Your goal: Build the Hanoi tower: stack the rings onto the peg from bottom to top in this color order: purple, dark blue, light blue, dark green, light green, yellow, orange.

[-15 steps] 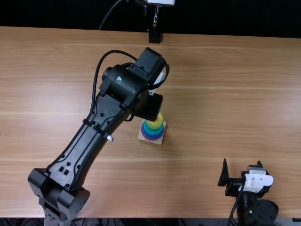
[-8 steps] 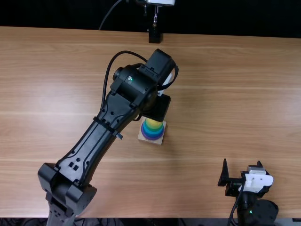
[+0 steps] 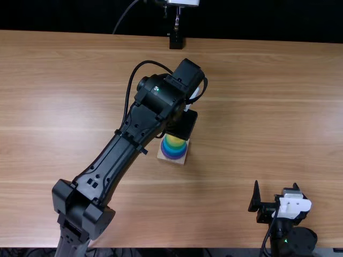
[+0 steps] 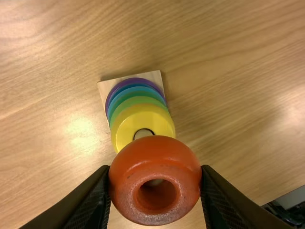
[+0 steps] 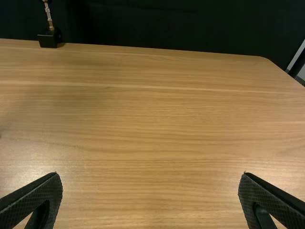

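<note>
My left gripper, its fingertips hidden under its own body in the top view, hangs over the far side of the ring stack. In the left wrist view that gripper is shut on the orange ring, held above the table and partly overlapping the yellow ring. Yellow tops the stack, with green, blue and purple edges beneath it on a square wooden base; the peg's tip shows in the yellow ring's hole. My right gripper stands open and holds nothing; the right wrist view shows its fingers wide apart.
The wooden table spreads around the stack. A black stand foot is at the table's far edge. The left arm's links cross the table's left half from the near edge, and the right arm stays at the near right.
The left arm has shifted to the right and slightly nearer in the top view, its gripper covering the top of the stack differently. The right arm has kept still.
</note>
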Robot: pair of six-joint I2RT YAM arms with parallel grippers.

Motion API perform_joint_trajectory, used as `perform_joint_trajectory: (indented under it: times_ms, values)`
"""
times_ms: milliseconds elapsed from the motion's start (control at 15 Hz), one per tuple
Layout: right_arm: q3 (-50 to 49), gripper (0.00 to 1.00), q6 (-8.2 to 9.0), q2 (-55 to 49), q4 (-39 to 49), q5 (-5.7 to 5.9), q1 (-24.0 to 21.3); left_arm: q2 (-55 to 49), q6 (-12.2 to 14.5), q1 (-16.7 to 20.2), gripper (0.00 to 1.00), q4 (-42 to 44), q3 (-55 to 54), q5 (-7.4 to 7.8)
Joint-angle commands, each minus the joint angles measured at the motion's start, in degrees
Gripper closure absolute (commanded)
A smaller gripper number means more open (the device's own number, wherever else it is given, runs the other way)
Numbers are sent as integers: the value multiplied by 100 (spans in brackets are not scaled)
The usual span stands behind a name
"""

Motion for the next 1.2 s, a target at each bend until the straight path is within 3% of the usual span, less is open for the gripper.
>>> perform_joint_trajectory:
  times_ms: [0,267,333,467,933,1133]
  values:
    - [-490,0,28,-73,-176,61,-61,69,-63,-66,100,7,132,45]
    - [-499,0,18,-73,-166,61,-61,183,-53,-66,100,7,115,56]
    - [-490,0,18,-73,-176,61,-61,183,-42,-66,77,7,106,66]
    - [-499,0,28,-73,-166,61,-61,174,-42,-58,0,-4,71,98]
    - [-490,0,28,-73,-176,61,-61,-37,-21,30,0,102,53,77]
    - [-499,0,28,-73,-176,61,-61,-951,-21,417,0,1357,-650,66]
